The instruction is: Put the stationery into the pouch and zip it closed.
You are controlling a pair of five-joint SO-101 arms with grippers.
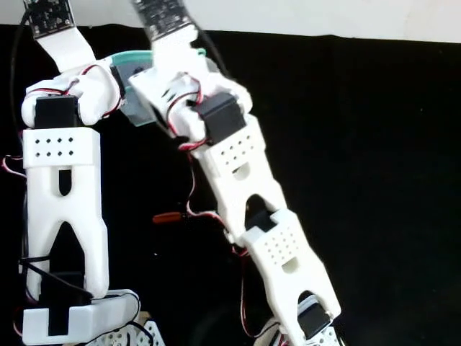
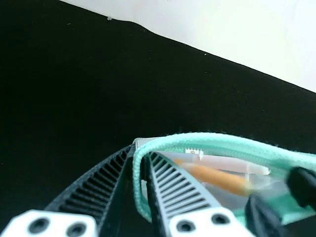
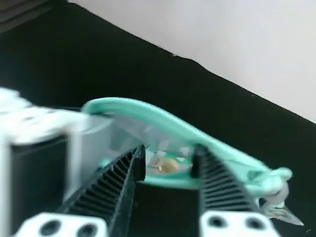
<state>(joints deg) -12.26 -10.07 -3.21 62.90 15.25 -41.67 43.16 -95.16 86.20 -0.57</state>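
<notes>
**Left jaws** (image 2: 141, 160): closed tight on the teal rim of the pouch (image 2: 222, 148). The rim is pinched between the two ribbed fingers at their tips, and the rest of the pouch extends away from them. From above, this arm is seen to rise from the near left corner of the worktop (image 1: 374, 144), with its jaws held close to the far edge.

**Pouch:** clear-sided with teal trim. It is located by the far edge of the worktop, toward the far left corner, between the two arms' wrists. Whether it rests on the worktop cannot be told.
- Seen through the clear side: an orange pen (image 2: 212, 178) and a white pen (image 2: 232, 165), laid side by side along the pouch's length.
- The zip pull (image 3: 276, 200) is found at the end away from the left jaws.

**Small orange-red item** (image 1: 167, 216): laid on the worktop between the two arms, well apart from the pouch. Its kind cannot be told.

**Right jaws** (image 3: 169, 158): parted a little, with nothing gripped. The tips are placed at the pouch's long side, and the lower teal band is seen across the gap between them. Contact cannot be told.
</notes>
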